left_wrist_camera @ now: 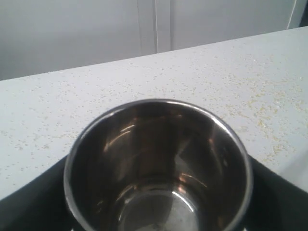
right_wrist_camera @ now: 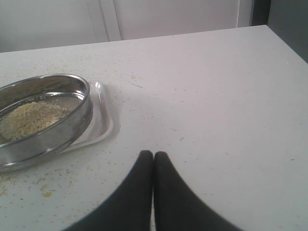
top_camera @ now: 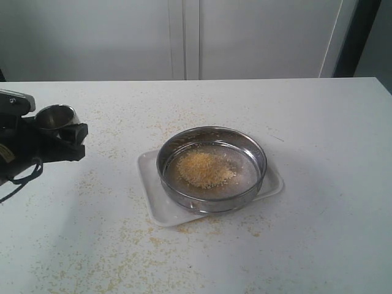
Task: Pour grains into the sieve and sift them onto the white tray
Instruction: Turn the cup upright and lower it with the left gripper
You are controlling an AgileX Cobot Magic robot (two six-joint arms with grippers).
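From the exterior view I see my left gripper (top_camera: pixel 61 130) at the left edge of the table (top_camera: pixel 318 122), its jaws spread wide and clamped around a small steel cup (top_camera: pixel 55 115) that stands upright between them. The sieve (top_camera: pixel 211 130) sits well apart from it, to its right near the middle of the table, resting on the white tray (top_camera: pixel 156 196), whose corners stick out past the ring. A yellowish heap of grains (top_camera: pixel 202 169) lies on the mesh, left of centre, and more are scattered over the table around the tray. I can't tell from here whether the cup is lifted clear of the table or touches it. The left wrist view looks straight down into the cup: shiny steel wall and bottom, with the dark fingers (left_wrist_camera: pixel 281 192) on either side of it and speckled table beyond. In the right wrist view my right gripper (right_wrist_camera: pixel 153 158) has its two black fingertips pressed tight together with nothing between them, high over bare table. The sieve on its tray is off to the side of the tips and well apart from them, the heap of grains showing over the rim.
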